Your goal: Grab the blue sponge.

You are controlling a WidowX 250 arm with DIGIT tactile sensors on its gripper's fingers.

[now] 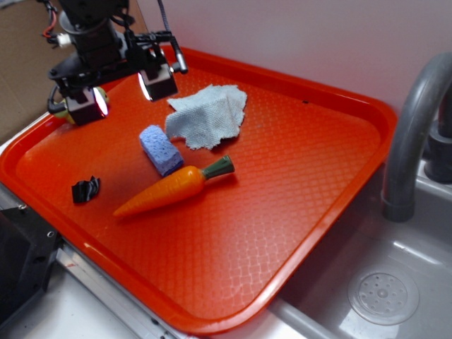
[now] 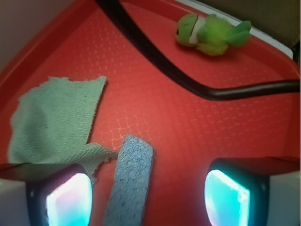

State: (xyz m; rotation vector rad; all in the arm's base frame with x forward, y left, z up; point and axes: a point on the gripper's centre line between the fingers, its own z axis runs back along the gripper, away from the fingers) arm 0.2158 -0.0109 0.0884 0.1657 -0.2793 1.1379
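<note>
I am seeing the red plastic tray (image 1: pixel 311 212) carrying everything. Nearest me, a crumpled black scrap (image 1: pixel 85 189) and an orange toy carrot with a green top (image 1: pixel 173 189) are lying beside the small periwinkle-blue foam sponge (image 1: pixel 160 149), which is touching the pale grey-blue woven cloth (image 1: pixel 208 115) behind it. The tray's right half is offering open room. My black gripper (image 1: pixel 124 89) is hovering above the far left corner, fingers apart. A green toy (image 2: pixel 211 32), possibly plush, is sitting near that rim.
</note>
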